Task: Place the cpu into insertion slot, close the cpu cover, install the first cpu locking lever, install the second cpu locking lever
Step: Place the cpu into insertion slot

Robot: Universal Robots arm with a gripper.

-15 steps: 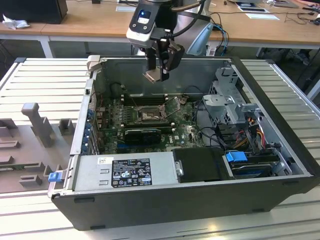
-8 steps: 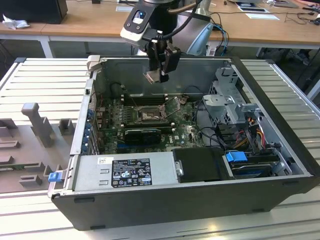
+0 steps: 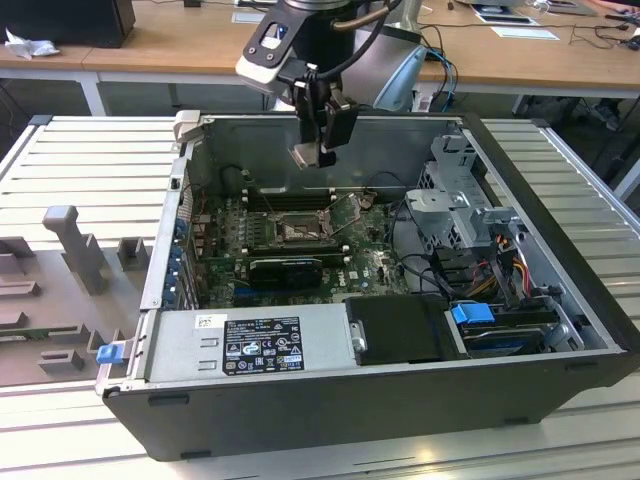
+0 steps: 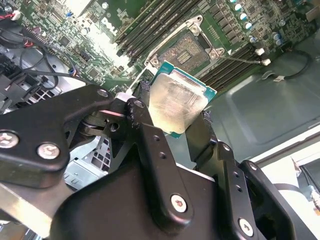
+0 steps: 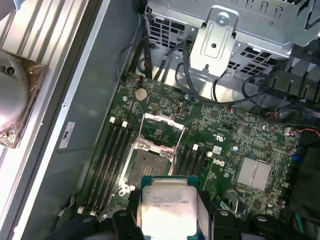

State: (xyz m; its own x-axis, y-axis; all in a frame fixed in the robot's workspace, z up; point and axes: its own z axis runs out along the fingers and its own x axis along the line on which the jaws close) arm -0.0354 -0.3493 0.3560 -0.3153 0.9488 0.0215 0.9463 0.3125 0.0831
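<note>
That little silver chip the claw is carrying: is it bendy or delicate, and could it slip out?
Probably stiff: the cpu looks perfectly flat though the gripper pinches it by two sides. Likely light, being so thin. Its smooth metal top looks slippery, so gripping the sides seems sensible.

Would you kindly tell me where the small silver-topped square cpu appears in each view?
Exterior view: silver-topped square cpu hangs above the open dark case.
First wrist view: cpu near the empty silver-framed socket.
Second wrist view: cpu gripped by the black hand.
Shared landmark: that socket.
</note>
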